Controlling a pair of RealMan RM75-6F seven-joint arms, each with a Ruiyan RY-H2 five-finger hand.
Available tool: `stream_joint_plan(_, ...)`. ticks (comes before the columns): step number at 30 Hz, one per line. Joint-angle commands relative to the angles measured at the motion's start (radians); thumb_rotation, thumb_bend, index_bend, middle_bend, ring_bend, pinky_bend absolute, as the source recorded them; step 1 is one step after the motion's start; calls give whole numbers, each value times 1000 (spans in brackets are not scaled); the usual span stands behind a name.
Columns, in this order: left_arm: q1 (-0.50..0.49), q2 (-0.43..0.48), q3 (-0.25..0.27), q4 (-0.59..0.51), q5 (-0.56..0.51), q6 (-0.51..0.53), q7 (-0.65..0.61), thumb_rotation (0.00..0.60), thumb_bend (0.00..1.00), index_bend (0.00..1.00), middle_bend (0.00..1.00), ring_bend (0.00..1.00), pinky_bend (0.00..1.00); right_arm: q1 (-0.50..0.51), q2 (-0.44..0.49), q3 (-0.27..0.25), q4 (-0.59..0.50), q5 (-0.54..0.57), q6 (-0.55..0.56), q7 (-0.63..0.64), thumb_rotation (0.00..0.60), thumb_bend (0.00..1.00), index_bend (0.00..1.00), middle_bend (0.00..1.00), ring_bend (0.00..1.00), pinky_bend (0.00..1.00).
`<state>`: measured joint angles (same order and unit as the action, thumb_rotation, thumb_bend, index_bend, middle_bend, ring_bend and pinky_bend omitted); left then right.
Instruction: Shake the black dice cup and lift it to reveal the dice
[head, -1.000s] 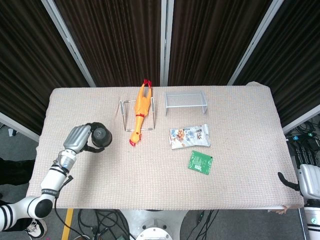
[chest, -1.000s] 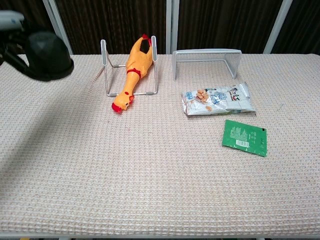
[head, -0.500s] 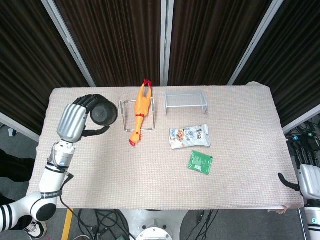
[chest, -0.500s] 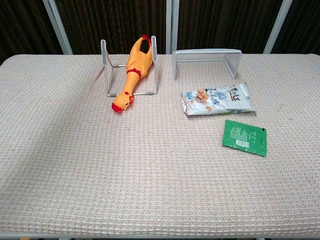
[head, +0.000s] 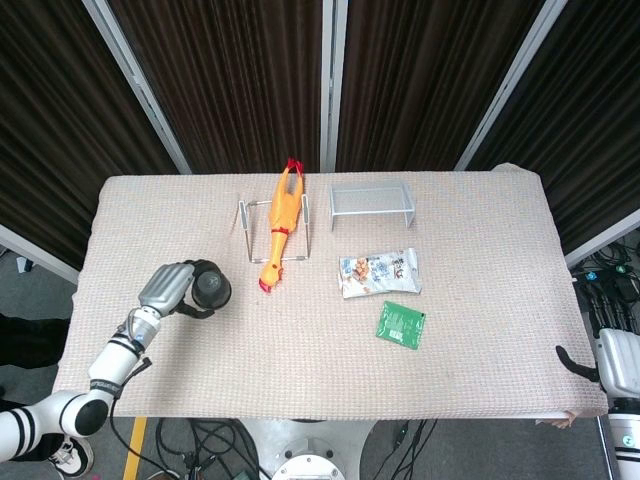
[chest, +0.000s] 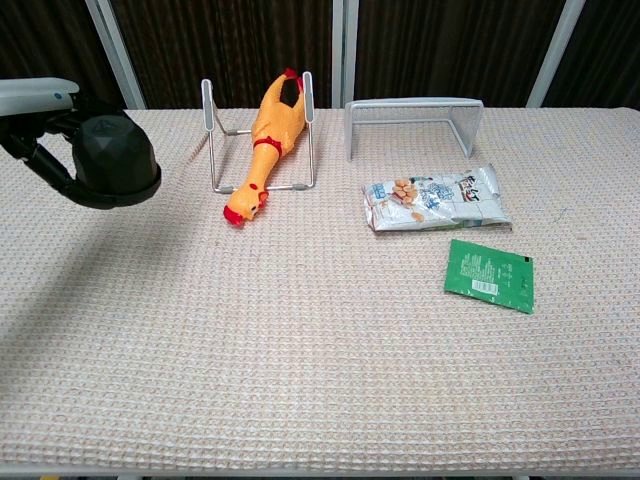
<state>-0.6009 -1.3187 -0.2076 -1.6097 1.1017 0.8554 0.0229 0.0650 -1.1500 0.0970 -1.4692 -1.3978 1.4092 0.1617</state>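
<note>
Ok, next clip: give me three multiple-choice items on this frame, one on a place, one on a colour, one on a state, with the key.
1. Where does the green packet lie?
A. nearer the table's front edge than the snack bag
B. inside the wire rack
C. under the dice cup

2. What colour is the rubber chicken?
A. blue
B. orange-yellow with red
C. white

3. What is the left hand doing?
A. hanging open over the snack bag
B. holding the black dice cup
C. pressing the chicken

Key: 1 A, the chest view shows the packet just below the bag. 2 B, body orange-yellow, comb and beak red. 3 B, its fingers wrap the cup in the head view.
</note>
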Motion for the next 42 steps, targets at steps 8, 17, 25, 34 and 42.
stream_joint_plan(8,-48,-29,2,-185,228,78,-196,600,265,400,487,290,346,4,-8,-1,-1,6,-13,-11,600,163,0,0,0,0)
stream_joint_plan(17,-128,-94,-82,-97,214,114,-77,600,265,400,487,289,346,3,-9,0,15,19,-24,7,600,163,0,0,0,0)
stream_joint_plan(25,-177,-212,-245,307,-201,212,188,600,265,400,487,289,342,7,-16,0,27,23,-37,14,600,164,0,0,0,0)
stream_joint_plan(34,-61,-72,-33,-175,46,-17,-18,600,264,400,487,290,342,10,-26,-8,31,15,-46,8,600,164,0,0,0,0)
stream_joint_plan(42,-50,-118,-37,-101,168,68,-91,600,265,400,487,289,341,5,-19,0,37,30,-43,19,600,164,0,0,0,0)
